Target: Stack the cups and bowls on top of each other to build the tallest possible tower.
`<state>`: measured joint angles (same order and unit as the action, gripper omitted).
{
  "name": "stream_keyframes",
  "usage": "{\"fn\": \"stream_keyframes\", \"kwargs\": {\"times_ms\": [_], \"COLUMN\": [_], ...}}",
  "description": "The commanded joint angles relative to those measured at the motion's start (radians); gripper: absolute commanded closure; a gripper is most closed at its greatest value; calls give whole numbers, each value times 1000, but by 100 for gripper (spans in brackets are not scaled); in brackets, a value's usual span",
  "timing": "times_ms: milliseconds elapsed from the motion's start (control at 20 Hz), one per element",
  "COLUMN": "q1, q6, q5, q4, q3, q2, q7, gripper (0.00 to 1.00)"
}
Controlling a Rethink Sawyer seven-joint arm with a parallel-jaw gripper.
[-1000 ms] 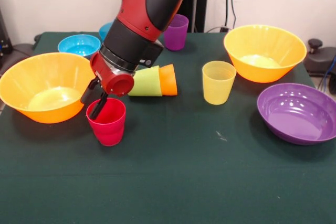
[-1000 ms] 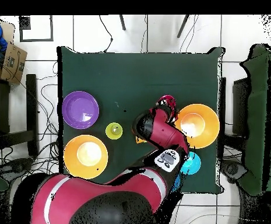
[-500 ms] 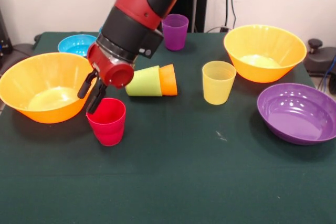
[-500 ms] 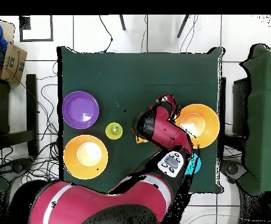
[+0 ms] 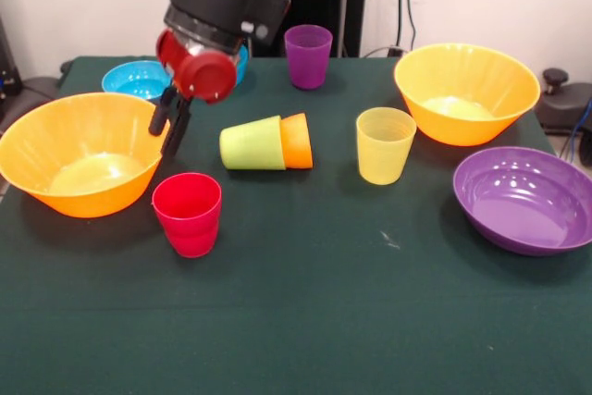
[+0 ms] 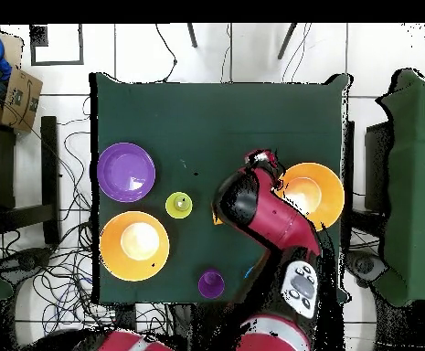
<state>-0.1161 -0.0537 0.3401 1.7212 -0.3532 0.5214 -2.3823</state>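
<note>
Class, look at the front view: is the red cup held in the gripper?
No. The red cup stands upright on the table, and the gripper hangs above it, clear of the rim.

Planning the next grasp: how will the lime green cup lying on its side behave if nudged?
The lime green cup lies on its side, nested with the orange cup, so it would probably roll in an arc. It looks like light, glossy plastic, likely slippery.

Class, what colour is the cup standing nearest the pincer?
Red cup, clearest in the front view.

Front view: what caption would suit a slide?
Robot pincer hangs above upright red cup, beside an orange bowl; lime green and orange cups already nested.
</note>
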Motion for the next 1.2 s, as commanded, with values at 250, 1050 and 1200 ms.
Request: {"fn": "stream_keyframes", "kwargs": {"times_ms": [250, 1050, 1200], "q1": [-65, -97, -101], "q6": [205, 74, 45], "q5": [-116, -242, -265], "q4": [174, 260, 293], "q3": [249, 293, 309], "q2": [149, 110, 112], "q7": [3, -43, -60], "gripper": [0, 0, 0]}}
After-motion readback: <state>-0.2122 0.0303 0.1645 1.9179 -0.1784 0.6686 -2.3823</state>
